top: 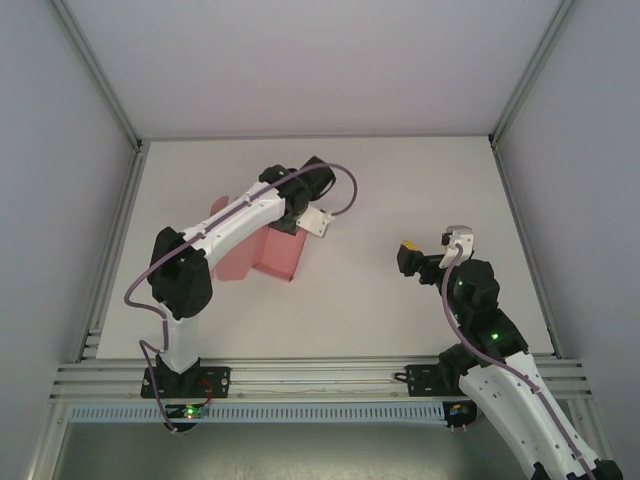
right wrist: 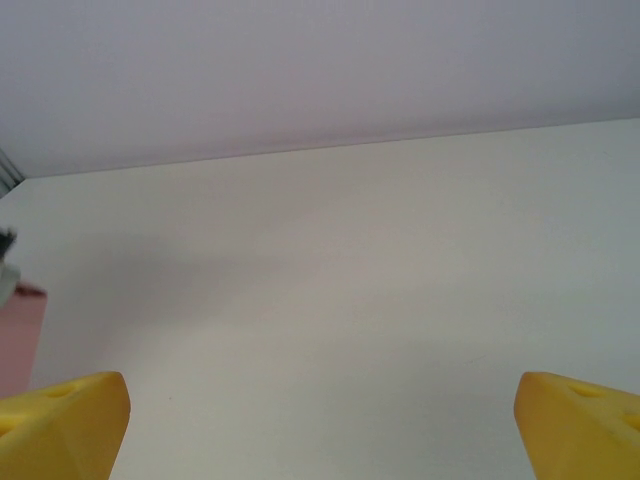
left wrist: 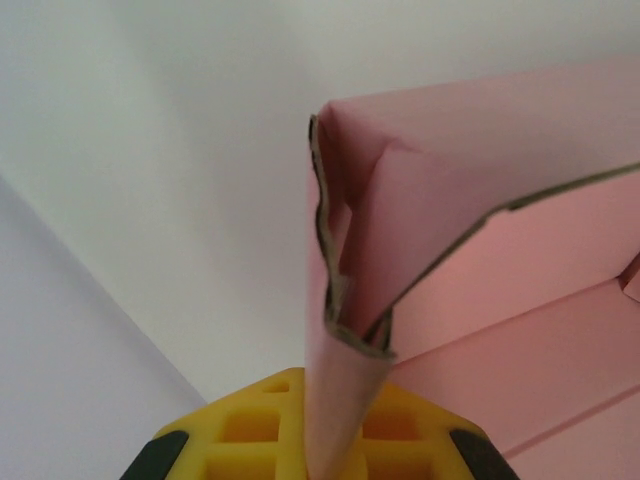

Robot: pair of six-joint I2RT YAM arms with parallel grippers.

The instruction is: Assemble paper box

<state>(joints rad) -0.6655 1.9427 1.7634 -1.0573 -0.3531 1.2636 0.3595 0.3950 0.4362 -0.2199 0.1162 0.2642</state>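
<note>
The pink paper box (top: 268, 255) lies partly folded on the white table, left of centre, under my left arm. Up close in the left wrist view, the paper box (left wrist: 480, 230) has a wall standing up with a folded flap, and a strip of its card runs down between my yellow fingers (left wrist: 250, 425). My left gripper (left wrist: 335, 440) is shut on that card edge. My right gripper (top: 408, 256) hovers over bare table to the right, well apart from the box, open, with its yellow fingertips (right wrist: 62, 425) wide and nothing between them.
The white table (top: 400, 190) is walled by grey panels and metal rails at the back and sides. An aluminium rail (top: 320, 380) carrying the arm bases runs along the near edge. A sliver of the pink card (right wrist: 20, 340) shows at the left edge of the right wrist view.
</note>
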